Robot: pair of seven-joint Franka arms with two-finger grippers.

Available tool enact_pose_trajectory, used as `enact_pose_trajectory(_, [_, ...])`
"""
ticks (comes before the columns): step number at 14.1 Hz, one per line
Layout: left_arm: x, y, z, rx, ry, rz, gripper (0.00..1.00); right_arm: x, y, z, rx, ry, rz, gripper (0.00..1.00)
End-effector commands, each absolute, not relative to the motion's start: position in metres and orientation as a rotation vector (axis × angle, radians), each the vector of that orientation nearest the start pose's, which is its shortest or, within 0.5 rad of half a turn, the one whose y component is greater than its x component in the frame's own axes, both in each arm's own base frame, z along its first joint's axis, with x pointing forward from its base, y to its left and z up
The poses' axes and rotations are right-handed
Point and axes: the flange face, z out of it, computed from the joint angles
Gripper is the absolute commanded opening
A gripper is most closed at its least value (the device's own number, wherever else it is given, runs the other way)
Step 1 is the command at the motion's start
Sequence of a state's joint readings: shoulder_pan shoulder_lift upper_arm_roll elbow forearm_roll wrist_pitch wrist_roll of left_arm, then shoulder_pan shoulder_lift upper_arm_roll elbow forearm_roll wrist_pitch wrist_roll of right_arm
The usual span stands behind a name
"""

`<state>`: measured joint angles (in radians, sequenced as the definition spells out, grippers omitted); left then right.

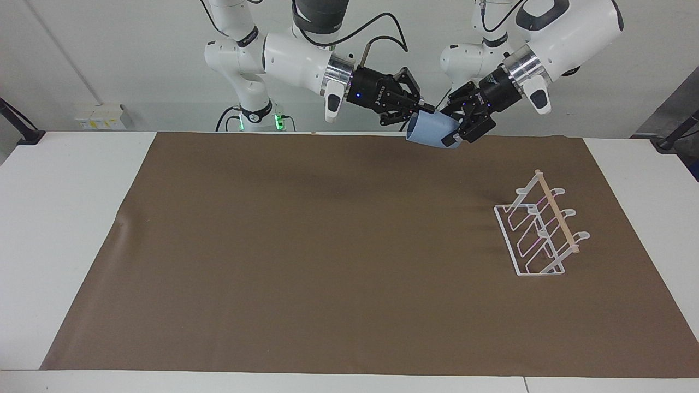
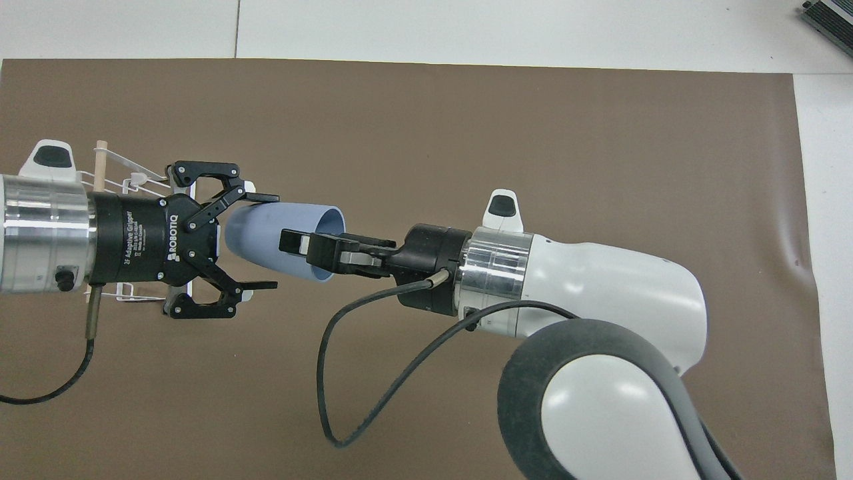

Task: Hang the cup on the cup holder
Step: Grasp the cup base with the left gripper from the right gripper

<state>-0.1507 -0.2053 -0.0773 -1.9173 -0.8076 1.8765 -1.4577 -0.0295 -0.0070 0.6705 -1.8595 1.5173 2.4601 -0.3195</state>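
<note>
In the overhead view the left gripper (image 2: 256,241) and its arm cover most of the cup holder (image 2: 113,160), leaving only a rod end and a few wire loops showing beside the wrist. Whether the left gripper's fingertips (image 2: 265,198) touch the cup (image 2: 280,230) cannot be told. The right arm's elbow is cut off by the bottom edge.

Reading "ROBOTIQ" in white capitals on the black body of the left gripper (image 2: 256,241), seen in the overhead view. Beside it, showing "2F Adaptive Gripper" in smaller white letters, running along the same black body. Under that, carrying two or three still finer white lines, too small to make out. In the facing view, bearing small white lettering on the black body of the right gripper (image 1: 428,111) as well, too small for reading. Showing no other legible text, number or sign anywhere else in either view.
</note>
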Motion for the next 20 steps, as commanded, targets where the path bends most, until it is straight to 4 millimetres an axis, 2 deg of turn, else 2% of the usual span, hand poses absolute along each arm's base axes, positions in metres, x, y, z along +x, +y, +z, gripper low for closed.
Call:
enact_pose_trajectory(1, [0.484, -0.170, 0.614, 1.881, 1.570, -0.605, 0.43, 0.487, 0.358, 0.588, -1.817, 0.079, -0.300, 0.00])
enact_pose_trajectory(2, [0.483, -0.170, 0.614, 1.903, 1.553, -0.593, 0.04, 0.487, 0.358, 0.588, -1.817, 0.079, -0.300, 0.00])
enact_pose_trajectory(3, [0.483, -0.169, 0.612, 1.934, 1.534, -0.580, 0.00, 0.487, 0.358, 0.588, -1.817, 0.079, -0.300, 0.00])
enact_pose_trajectory(9, [0.485, -0.162, 0.614, 1.940, 1.539, -0.562, 0.00, 0.486, 0.358, 0.588, -1.823, 0.074, -0.306, 0.00])
enact_pose_trajectory(10, [0.485, -0.162, 0.614, 1.939, 1.539, -0.560, 0.00, 0.488, 0.357, 0.588, -1.826, 0.074, -0.308, 0.21])
enact_pose_trajectory(11, [0.485, -0.162, 0.614, 1.939, 1.539, -0.560, 0.00, 0.488, 0.357, 0.587, -1.827, 0.075, -0.307, 0.37])
enact_pose_trajectory(12, [0.485, -0.160, 0.614, 1.936, 1.542, -0.559, 0.00, 0.487, 0.357, 0.588, -1.827, 0.074, -0.309, 0.49])
enact_pose_trajectory(13, [0.485, -0.160, 0.614, 1.935, 1.543, -0.559, 0.00, 0.488, 0.357, 0.588, -1.827, 0.078, -0.308, 0.99])
enact_pose_trajectory(17, [0.488, -0.149, 0.611, 1.995, 1.543, -0.491, 0.00, 0.487, 0.358, 0.588, -1.822, 0.114, -0.277, 1.00])
enact_pose_trajectory(20, [0.490, -0.139, 0.603, 2.153, 1.572, -0.336, 0.00, 0.491, 0.353, 0.591, -1.821, 0.117, -0.292, 1.00])
